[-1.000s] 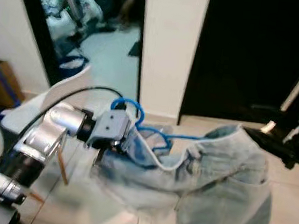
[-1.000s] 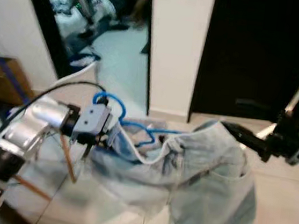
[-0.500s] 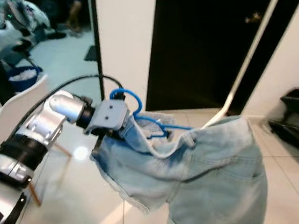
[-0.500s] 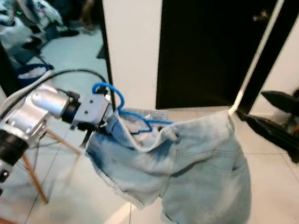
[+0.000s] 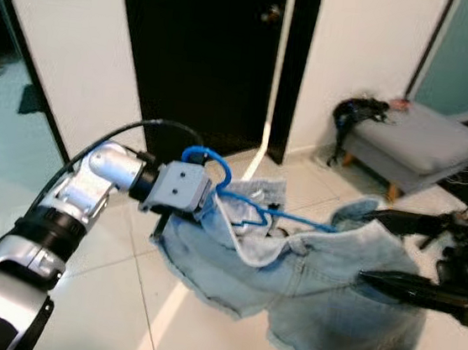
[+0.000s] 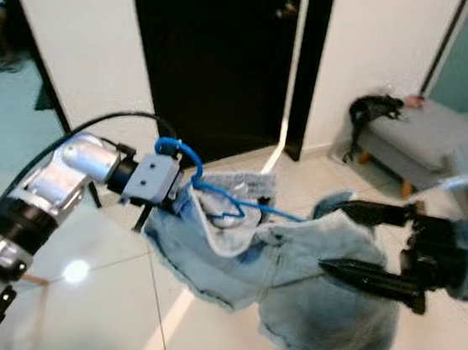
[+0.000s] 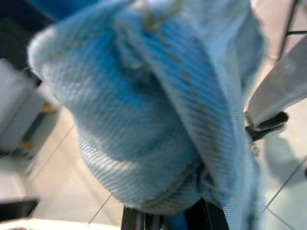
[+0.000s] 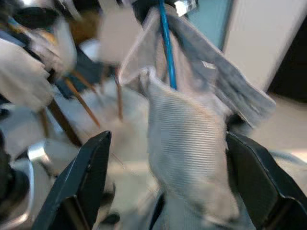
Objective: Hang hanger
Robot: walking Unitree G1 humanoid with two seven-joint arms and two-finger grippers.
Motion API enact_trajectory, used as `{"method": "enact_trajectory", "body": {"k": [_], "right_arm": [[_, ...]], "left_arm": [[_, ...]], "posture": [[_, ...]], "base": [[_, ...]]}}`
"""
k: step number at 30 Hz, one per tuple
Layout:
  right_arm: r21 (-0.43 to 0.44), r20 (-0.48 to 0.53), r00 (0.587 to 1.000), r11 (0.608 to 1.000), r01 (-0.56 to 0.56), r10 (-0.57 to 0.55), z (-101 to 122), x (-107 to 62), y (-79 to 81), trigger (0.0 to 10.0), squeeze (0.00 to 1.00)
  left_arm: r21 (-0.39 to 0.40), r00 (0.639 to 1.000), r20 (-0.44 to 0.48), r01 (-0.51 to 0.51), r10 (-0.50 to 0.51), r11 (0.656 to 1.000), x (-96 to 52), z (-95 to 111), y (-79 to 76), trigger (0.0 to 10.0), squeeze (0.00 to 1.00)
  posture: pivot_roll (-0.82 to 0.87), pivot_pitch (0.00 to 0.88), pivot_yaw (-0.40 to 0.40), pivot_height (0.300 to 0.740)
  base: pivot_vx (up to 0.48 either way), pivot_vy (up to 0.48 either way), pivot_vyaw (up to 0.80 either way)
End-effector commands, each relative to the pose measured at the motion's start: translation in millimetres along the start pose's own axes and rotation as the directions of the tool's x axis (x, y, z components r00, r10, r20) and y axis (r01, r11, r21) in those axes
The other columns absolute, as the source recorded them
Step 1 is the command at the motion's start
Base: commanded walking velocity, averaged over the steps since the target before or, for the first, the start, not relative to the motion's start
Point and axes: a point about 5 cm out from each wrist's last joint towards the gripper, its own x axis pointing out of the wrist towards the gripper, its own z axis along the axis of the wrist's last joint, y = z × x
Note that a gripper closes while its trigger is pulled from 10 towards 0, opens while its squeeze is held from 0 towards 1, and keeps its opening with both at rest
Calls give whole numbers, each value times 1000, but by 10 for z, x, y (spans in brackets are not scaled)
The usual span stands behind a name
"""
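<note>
Carrying: your left gripper (image 5: 200,209), at 9 o'clock, grips the blue hanger (image 5: 247,206) by its hook end, so the denim shorts (image 5: 313,294) drape free. Right gripper (image 6: 361,244) at 3 o'clock, fingers spread, steadies the far hem. No rail seen yet.

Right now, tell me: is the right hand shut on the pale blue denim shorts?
No. The right hand has its two black fingers spread apart beside the pale blue denim shorts, not clamped on them.
</note>
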Motion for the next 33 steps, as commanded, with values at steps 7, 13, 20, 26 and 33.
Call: {"method": "enact_trajectory", "body": {"k": [7, 13, 20, 26, 33], "right_arm": [[-47, -118, 993, 999, 3, -9, -10, 102, 15, 10000, 0], [-31, -222, 974, 998, -46, 38, -101, 181, 60, 4706, 0], [-66, -270, 962, 997, -44, 25, -151, 258, 12, 0, 0], [-90, -248, 969, 996, -20, -3, -117, 283, -16, 0, 0], [-105, -231, 972, 994, 9, -33, -108, 304, -56, 0, 0]], "left_arm": [[91, 999, 46, 3, -8, 996, 16, 153, 88, 10000, 0], [132, 997, 57, 42, -50, 990, 55, 218, 98, 10000, 0], [161, 992, 86, 82, -97, 984, 124, 303, 98, 10000, 0], [131, 986, 113, 110, -125, 985, 117, 321, 89, 10000, 106], [69, 982, 153, 100, -109, 993, 65, 295, 93, 10000, 1000]], "posture": [[-104, 35, 52, 740], [-103, 37, 49, 740], [-100, 36, 46, 740], [-99, 40, 46, 740], [-97, 41, 44, 740]], "base": [[0, 0, 0], [0, 0, 0], [0, 0, 0], [0, 0, 0], [0, 0, 0]]}}
